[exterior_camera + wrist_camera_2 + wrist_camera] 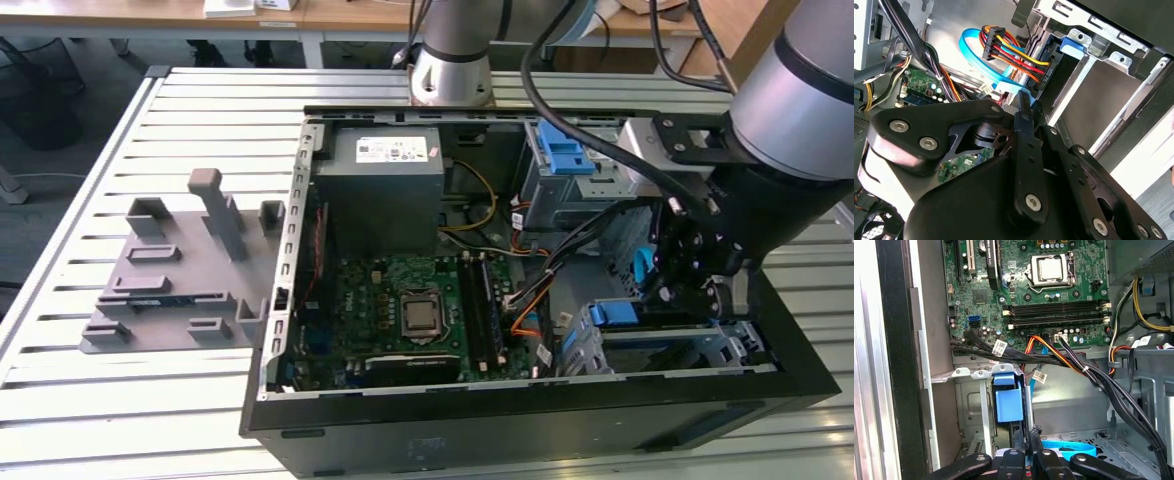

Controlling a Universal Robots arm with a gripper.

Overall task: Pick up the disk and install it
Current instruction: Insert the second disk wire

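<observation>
The disk's blue plastic end (614,313) sticks up from the metal drive cage (727,345) in the open computer case, at the exterior view's lower right. In the first wrist view that blue end (1009,407) stands in the cage slot just past my fingertips; the metal body is hidden. My gripper (674,300) hangs over the cage. In both wrist views its two black fingers are closed together, the gripper (1026,442) ending right behind the blue end. Whether the gripper (1024,107) pinches the frame or only rests against it I cannot see.
Black, red and orange cable bundles (1079,367) and a blue flat cable (974,55) run close around the cage. The motherboard (414,310) lies mid-case, the grey power supply (387,165) behind it. A second blue-latched bay (561,150) stands at the back. A grey fixture (174,270) lies on the slatted table.
</observation>
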